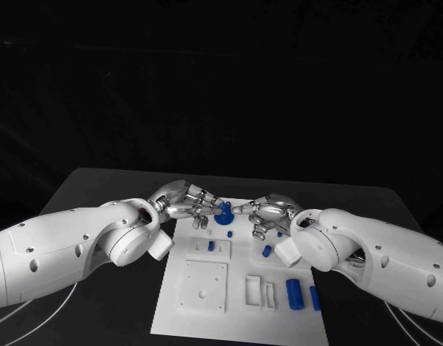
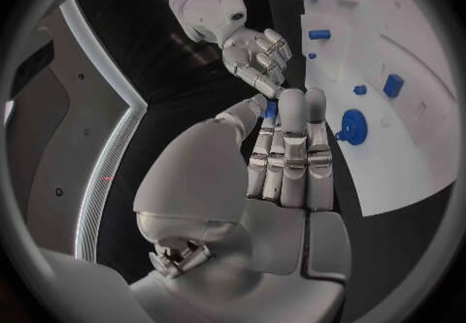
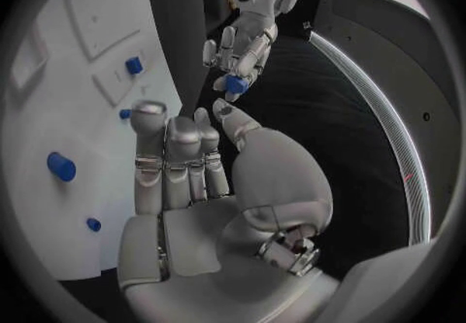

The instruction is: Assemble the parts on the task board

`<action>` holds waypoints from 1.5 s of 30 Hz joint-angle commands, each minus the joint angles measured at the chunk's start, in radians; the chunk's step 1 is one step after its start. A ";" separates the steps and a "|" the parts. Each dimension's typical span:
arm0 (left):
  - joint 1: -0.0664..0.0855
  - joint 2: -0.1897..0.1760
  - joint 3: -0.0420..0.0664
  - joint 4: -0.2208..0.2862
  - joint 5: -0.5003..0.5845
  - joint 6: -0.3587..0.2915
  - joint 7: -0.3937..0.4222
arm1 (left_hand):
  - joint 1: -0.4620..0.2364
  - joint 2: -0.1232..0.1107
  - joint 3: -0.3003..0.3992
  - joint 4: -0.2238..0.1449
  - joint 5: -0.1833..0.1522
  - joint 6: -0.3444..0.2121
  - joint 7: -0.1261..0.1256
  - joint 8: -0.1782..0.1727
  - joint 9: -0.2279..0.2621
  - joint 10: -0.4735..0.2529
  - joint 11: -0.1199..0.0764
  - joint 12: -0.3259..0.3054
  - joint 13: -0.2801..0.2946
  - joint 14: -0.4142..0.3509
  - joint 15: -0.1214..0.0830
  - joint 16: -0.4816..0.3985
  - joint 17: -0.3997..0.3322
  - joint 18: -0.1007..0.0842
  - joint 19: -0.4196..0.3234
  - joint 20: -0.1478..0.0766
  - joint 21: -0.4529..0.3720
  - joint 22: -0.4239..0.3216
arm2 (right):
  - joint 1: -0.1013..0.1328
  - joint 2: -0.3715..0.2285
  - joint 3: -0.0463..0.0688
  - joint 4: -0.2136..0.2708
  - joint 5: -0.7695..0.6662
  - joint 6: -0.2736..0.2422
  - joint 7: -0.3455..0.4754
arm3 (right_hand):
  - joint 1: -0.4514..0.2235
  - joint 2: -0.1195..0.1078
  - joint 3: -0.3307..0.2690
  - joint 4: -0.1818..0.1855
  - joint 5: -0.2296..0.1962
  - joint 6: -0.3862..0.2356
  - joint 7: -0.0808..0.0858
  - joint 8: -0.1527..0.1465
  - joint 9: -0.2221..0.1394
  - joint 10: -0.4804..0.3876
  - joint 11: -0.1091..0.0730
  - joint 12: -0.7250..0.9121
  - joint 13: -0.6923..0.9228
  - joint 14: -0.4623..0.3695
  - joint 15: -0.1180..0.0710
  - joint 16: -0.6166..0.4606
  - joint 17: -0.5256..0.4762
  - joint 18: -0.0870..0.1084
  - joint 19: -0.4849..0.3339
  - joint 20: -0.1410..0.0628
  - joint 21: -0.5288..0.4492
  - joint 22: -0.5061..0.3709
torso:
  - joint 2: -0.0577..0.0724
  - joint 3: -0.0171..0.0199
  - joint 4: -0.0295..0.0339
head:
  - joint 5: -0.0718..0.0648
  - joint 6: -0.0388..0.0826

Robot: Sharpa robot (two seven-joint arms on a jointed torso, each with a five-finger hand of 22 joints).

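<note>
Blue part (image 1: 224, 210) above far end of board (image 1: 237, 317), pinched in left hand (image 1: 185, 202) fingers (image 3: 236, 67). Right hand (image 1: 266, 213) just beside, fingers bent toward the thumb, holding nothing. Probably light, rigid, smooth plastic; best taken by its sides, firmly, against slipping.

Both arms are smooth white shells with small dark screw holes; the left arm (image 1: 55, 252) and right arm (image 1: 388, 259) each end in a silver hand, left hand (image 1: 183, 200), right hand (image 1: 268, 214), with jointed metallic fingers (image 2: 291, 144). Thin cables trail beside the forearms.
</note>
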 commanded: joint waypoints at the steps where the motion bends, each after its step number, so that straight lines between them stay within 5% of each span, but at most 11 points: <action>1: -0.002 -0.001 -0.001 0.011 0.020 0.018 0.033 | 0.003 0.011 -0.001 -0.007 0.002 0.005 0.001 0.006 0.001 0.002 -0.003 -0.003 -0.001 0.009 0.001 -0.004 -0.001 0.019 0.008 0.000 -0.007 0.021 | -0.001 0.001 -0.002 0.012 0.018 0.040 -0.009 | 0.000 0.014 0.003 -0.010 -0.040 0.008 -0.002 -0.001 0.000 0.002 -0.007 0.006 0.001 -0.003 0.001 0.000 0.000 -0.002 0.035 0.002 -0.001 0.072 | 0.002 0.0000 0.0000 | -0.004 0.000; 11: -0.005 0.000 -0.006 0.017 0.009 0.020 0.035 | 0.003 0.014 -0.001 -0.011 0.002 0.007 0.001 0.007 0.001 0.004 -0.003 -0.003 -0.001 0.009 0.000 -0.005 -0.001 0.019 0.008 0.000 -0.008 0.022 | -0.001 -0.004 -0.007 0.028 0.016 0.045 -0.002 | -0.005 0.038 -0.041 -0.005 -0.112 0.017 -0.008 -0.001 0.000 0.004 -0.010 0.005 -0.001 -0.003 -0.001 -0.001 0.000 -0.005 0.035 -0.001 -0.006 0.072 | 0.003 0.0003 -0.0009 | -0.006 -0.001; 19: -0.005 -0.001 -0.008 0.022 -0.002 0.024 0.034 | 0.003 0.014 -0.001 -0.013 0.002 0.008 0.001 0.007 0.001 0.004 -0.003 -0.003 -0.001 0.009 0.000 -0.005 -0.001 0.019 0.008 0.000 -0.008 0.022 | -0.001 -0.008 -0.008 0.030 0.016 0.050 0.004 | -0.008 0.060 -0.065 -0.003 -0.113 0.036 -0.016 -0.001 0.000 0.009 -0.015 0.002 0.001 -0.003 -0.007 -0.003 0.005 -0.014 0.035 -0.009 -0.005 0.072 | 0.004 0.0001 0.0005 | -0.008 -0.003; 20: -0.005 -0.002 -0.008 0.022 -0.004 0.024 0.035 | 0.003 0.014 -0.001 -0.013 0.002 0.008 0.001 0.007 0.001 0.004 -0.003 -0.003 -0.001 0.009 0.000 -0.005 -0.001 0.019 0.008 0.000 -0.008 0.022 | -0.001 -0.009 -0.008 0.030 0.016 0.052 0.004 | 0.000 0.074 -0.103 -0.008 -0.113 0.037 -0.017 -0.001 0.000 0.010 -0.017 -0.002 0.003 -0.002 -0.009 -0.005 0.010 -0.019 0.036 -0.014 -0.007 0.072 | 0.004 0.0000 0.0004 | -0.008 -0.004; 27: -0.005 -0.004 -0.009 0.018 -0.012 0.022 0.033 | 0.004 0.015 -0.001 -0.016 0.002 0.008 0.001 0.007 0.001 0.004 -0.003 -0.003 -0.001 0.009 0.000 -0.005 -0.001 0.019 0.008 0.000 -0.008 0.022 | -0.001 -0.012 -0.008 0.030 0.018 0.058 0.003 | -0.013 0.065 -0.138 -0.002 -0.113 0.036 -0.016 -0.001 0.000 0.010 -0.015 -0.004 0.003 -0.002 -0.008 -0.008 0.011 -0.016 0.035 -0.011 -0.009 0.072 | 0.003 0.0001 -0.0009 | -0.006 -0.005; 45: -0.005 -0.002 -0.009 0.010 -0.029 0.023 0.027 | 0.004 0.016 0.000 -0.018 0.002 0.007 0.001 0.007 0.001 0.004 -0.003 -0.003 -0.001 0.009 0.000 -0.006 -0.001 0.019 0.008 0.000 -0.007 0.023 | -0.002 -0.012 -0.008 0.030 0.020 0.073 -0.001 | 0.007 0.099 -0.271 -0.012 -0.113 0.034 -0.014 -0.001 0.000 0.010 -0.014 -0.009 0.009 -0.001 -0.006 -0.014 0.019 -0.014 0.035 -0.010 -0.013 0.072 | 0.002 0.0001 0.0003 | -0.005 -0.006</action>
